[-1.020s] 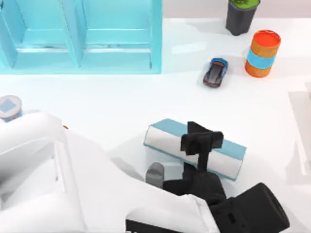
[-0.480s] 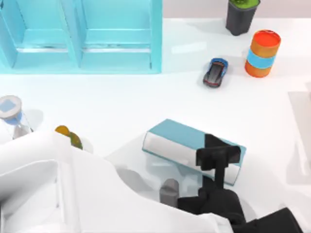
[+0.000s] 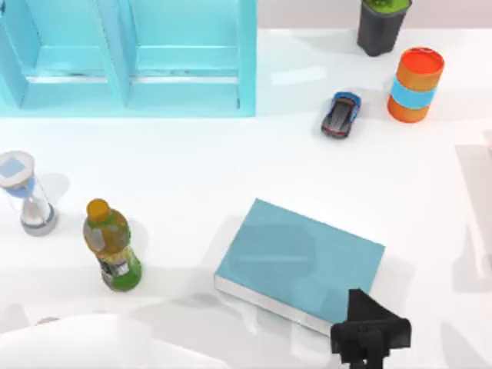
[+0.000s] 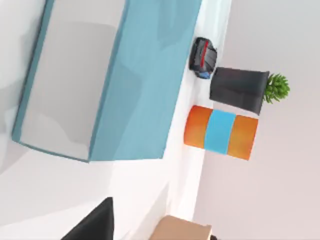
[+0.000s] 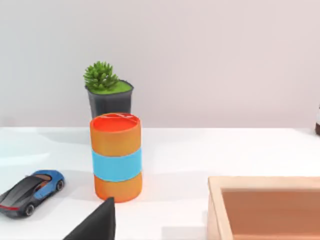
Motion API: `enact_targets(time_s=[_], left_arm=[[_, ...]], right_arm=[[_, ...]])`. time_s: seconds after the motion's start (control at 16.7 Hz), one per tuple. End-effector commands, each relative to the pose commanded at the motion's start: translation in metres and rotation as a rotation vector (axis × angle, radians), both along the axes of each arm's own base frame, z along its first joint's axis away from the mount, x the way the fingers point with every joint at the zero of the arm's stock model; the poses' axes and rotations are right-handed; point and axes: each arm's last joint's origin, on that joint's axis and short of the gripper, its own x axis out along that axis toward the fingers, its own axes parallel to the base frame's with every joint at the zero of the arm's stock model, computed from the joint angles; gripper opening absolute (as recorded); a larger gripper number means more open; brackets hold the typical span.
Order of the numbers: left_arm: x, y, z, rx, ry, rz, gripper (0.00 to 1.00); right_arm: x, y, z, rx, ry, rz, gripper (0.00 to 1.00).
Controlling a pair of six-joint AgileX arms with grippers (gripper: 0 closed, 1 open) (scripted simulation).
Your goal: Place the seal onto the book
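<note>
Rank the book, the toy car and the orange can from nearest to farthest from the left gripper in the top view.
Measured from the left gripper at the near edge of the table:
1. The book, lying flat right beside the gripper, mid-table.
2. The toy car, farther back, behind the book.
3. The orange can, farthest, at the back right.
</note>
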Motion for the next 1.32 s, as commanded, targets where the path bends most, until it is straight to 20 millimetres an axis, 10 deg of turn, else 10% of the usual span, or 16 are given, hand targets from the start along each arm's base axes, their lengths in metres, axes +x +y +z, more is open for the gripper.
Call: enact_targets(time_s=[0.84,1.32], left_arm=[[-0.033,0.029,-0.007,0.152,-0.073,0.084,1.00],[0.006,0.046,0.029,0.178,0.055,0.178,1.00]], right_arm=[[0.000,0.000,0.000,0.000,0.000,0.000,1.00],[0.000,0.000,0.000,0.000,0.000,0.000,1.00]])
